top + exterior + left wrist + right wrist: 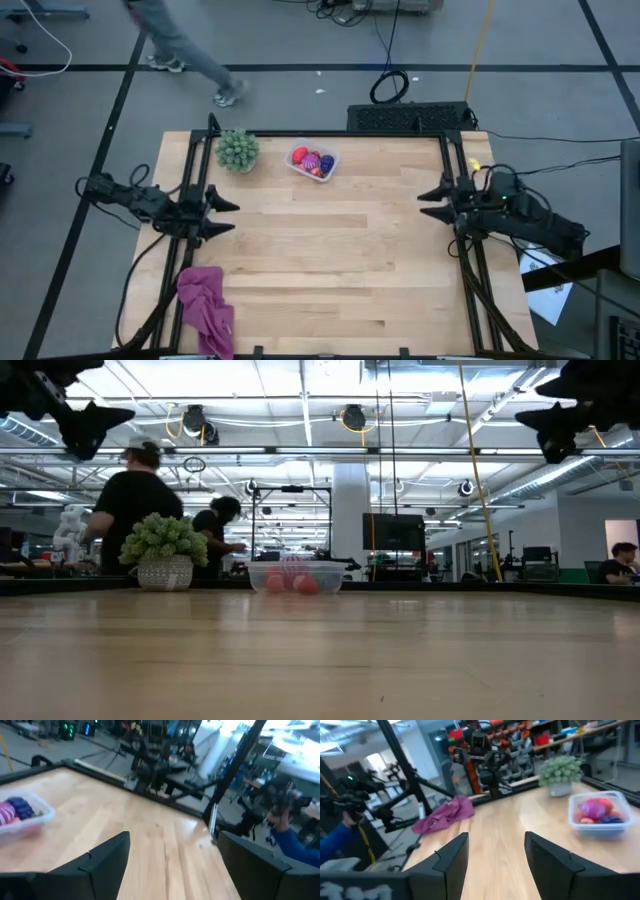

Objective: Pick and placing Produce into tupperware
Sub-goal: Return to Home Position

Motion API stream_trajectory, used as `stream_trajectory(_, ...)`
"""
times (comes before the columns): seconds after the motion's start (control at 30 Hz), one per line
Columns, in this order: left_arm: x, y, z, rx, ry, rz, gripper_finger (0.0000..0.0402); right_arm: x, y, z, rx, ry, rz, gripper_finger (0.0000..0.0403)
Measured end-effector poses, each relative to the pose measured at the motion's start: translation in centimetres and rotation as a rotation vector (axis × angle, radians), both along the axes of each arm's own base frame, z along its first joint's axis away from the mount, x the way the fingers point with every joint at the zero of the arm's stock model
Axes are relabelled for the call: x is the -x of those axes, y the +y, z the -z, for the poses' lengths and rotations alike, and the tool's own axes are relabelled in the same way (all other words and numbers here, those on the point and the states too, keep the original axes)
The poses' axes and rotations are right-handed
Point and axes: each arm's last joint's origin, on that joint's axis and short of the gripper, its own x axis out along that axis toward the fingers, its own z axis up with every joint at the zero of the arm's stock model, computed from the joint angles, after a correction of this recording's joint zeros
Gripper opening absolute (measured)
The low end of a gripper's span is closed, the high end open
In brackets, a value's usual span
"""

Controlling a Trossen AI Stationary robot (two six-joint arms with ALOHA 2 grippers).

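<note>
**Both claws parked wide and empty, produce sitting in the tub**

The left claw [228,216] is hanging at the 9 o'clock edge of the table [330,270], fingers spread wide and gripping nothing. The right claw [421,204] is mirroring it at 3 o'clock, also spread wide and empty. Both are pointing inward across the bare wood. I am reading this as the rest pose, with the arms pulled to the sides so they are well apart from the work.

Moving outward, the tupperware [336,158] is sitting near the far edge at about 12 o'clock, well apart from both claws. The produce [313,162] is lying inside it. Just beside it, toward 11 o'clock, the plant [237,150] is standing upright, and the cloth [205,305] is lying crumpled at the 7 o'clock corner. Beyond the table, a person [180,40] is walking past on the floor.

The high view is showing me no loose piece left on the wood, so I am judging the packing done. It is not giving me height, though. The low view is showing both claws raised far above the tabletop. The wrist views are confirming bare wood between each pair of fingers, and the right one is picking out a magenta-striped piece, a blue one and a red-orange one through the clear wall.
</note>
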Motion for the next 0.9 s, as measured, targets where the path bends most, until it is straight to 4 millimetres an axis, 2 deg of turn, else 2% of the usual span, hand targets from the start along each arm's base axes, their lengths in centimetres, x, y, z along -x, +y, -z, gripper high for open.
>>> stream_trajectory(0.07, -0.1, 0.0, 0.0, 0.009, -0.015, -0.017, 0.0308, -0.6, -0.2, 0.8, -0.007, -0.015, -0.004, 0.0183)
stream_trajectory(0.2, -0.6, -0.1, 1.7, -0.011, 0.009, -0.056, 0.0308, -1.7, -0.5, 2.9, 0.008, -0.043, -0.005, 0.0183)
stream_trajectory(0.37, -1.3, -0.3, 3.9, -0.004, 0.021, -0.081, 0.0308, -2.2, -0.7, 4.2, 0.036, -0.032, 0.010, 0.0183)
stream_trajectory(0.5, -1.6, -0.3, 5.1, -0.017, 0.035, -0.126, 0.0308, -2.2, -1.0, 4.2, 0.093, -0.027, 0.105, 0.0183)
stream_trajectory(0.73, -1.6, -0.2, 5.2, -0.034, 0.026, -0.155, 0.0308, -2.1, -1.3, 4.8, 0.120, 0.036, 0.203, 0.0183)
stream_trajectory(0.9, -1.8, -0.3, 5.3, -0.039, -0.006, -0.166, 0.0308, -2.9, -1.5, 6.4, 0.119, -0.055, 0.209, 0.0183)
